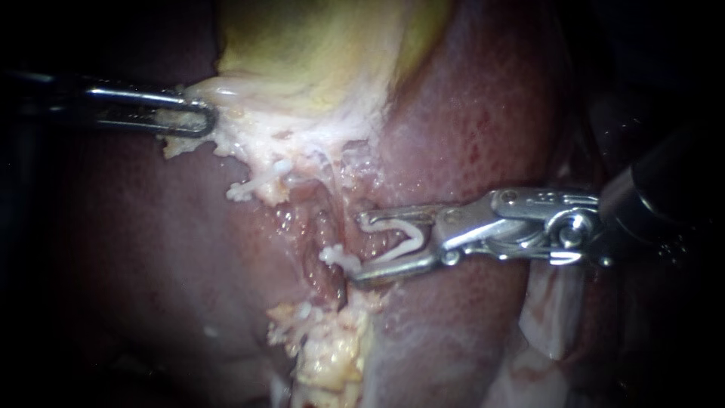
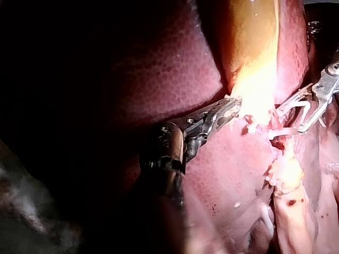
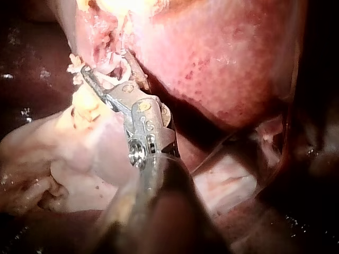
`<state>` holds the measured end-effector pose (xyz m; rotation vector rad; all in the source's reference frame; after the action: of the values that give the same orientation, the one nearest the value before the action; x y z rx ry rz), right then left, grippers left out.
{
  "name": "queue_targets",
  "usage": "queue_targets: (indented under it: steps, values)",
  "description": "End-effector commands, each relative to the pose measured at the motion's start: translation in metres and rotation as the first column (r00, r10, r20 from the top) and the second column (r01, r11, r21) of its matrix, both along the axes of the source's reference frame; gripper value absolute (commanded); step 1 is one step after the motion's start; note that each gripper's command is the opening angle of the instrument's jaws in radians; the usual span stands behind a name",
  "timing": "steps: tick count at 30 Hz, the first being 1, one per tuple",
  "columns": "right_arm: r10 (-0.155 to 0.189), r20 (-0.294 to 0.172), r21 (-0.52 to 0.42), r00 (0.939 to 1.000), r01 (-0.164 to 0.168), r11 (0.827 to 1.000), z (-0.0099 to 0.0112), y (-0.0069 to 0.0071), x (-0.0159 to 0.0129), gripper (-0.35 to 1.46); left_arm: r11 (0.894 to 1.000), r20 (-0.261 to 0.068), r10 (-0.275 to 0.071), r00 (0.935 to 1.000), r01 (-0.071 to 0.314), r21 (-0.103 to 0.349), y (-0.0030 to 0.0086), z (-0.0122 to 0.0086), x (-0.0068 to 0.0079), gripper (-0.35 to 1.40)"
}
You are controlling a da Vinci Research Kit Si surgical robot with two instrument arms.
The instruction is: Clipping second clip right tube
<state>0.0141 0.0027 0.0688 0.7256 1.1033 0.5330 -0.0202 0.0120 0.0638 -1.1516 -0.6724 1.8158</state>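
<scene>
At ten o'clock the slender steel left instrument (image 1: pixel 202 121) had its jaws clamped on the whitish fringe of the yellow-green gallbladder (image 1: pixel 317 53). The glistening pink tube (image 1: pixel 331 227) lay near centre, at nine o'clock from the hinged steel right instrument (image 1: pixel 359 248), whose wide-spread jaws both cradled a white plastic clip (image 1: pixel 400 238). I judged it should advance until the tube sat fully inside the clip, square across, before closing.

Level shaft from the left: left instrument (image 1: pixel 201 121), jaws clamped together on the gallbladder (image 1: pixel 317 53) edge. Shaft from the right, wrist near straight: right instrument (image 1: pixel 359 248), jaws pointing left and spread wide, a white clip (image 1: pixel 404 236) seated between them, touching both.
</scene>
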Motion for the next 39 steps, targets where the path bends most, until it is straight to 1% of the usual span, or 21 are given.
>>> queue_targets:
  steps: [1,3,9,13,19,22,26,33,39]
  values:
    - [0.011,-0.005,0.013,0.9999,-0.011,1.0,0.0002,0.0001,0.0002,0.48,1.0,-0.001,0.0,1.0,0.0,0.0,0.0,0.0,0.0,-0.35]
    - [0.034,-0.012,0.046,0.9993,-0.034,0.998,0.0005,0.0002,0.0008,0.48,1.0,-0.001,-0.001,1.0,0.001,0.0,0.0,0.0,-0.0001,-0.35]
    - [0.073,-0.024,0.111,0.9971,-0.07,0.991,0.0015,0.0001,0.0022,0.48,1.0,0.0,0.001,1.0,-0.001,0.001,0.0,0.0,-0.0002,-0.35]
    - [0.08,-0.041,0.14,0.9959,-0.074,0.987,0.0018,-0.0002,0.0027,0.48,1.0,0.001,0.002,1.0,-0.002,0.001,-0.0001,0.0001,-0.0004,-0.35]
    - [0.069,-0.089,0.196,0.9936,-0.051,0.979,0.0018,-0.0005,0.0029,0.48,1.0,0.001,0.001,1.0,-0.001,0.001,-0.0001,0.0001,-0.0004,-0.35]
    - [0.055,-0.117,0.216,0.9916,-0.029,0.976,0.0014,-0.0009,0.0029,0.48,1.0,0.001,0.001,1.0,-0.001,0.001,-0.0001,0.0001,-0.0004,-0.35]
    - [0.034,-0.146,0.219,0.9887,-0.001,0.976,0.0006,-0.0015,0.0031,0.48,1.0,0.001,0.002,1.0,-0.002,0.001,-0.0001,0.0001,-0.0004,-0.35]
    - [0.004,-0.175,0.226,0.9845,0.036,0.973,-0.0001,-0.0022,0.0033,0.45,1.0,0.001,0.002,1.0,-0.002,0.001,-0.0001,0.0001,-0.0004,-0.35]
    - [0.001,-0.177,0.226,0.9843,0.039,0.973,-0.0001,-0.0021,0.0033,0.44,1.0,0.001,0.002,1.0,-0.002,0.001,-0.0001,0.0001,-0.0004,-0.35]
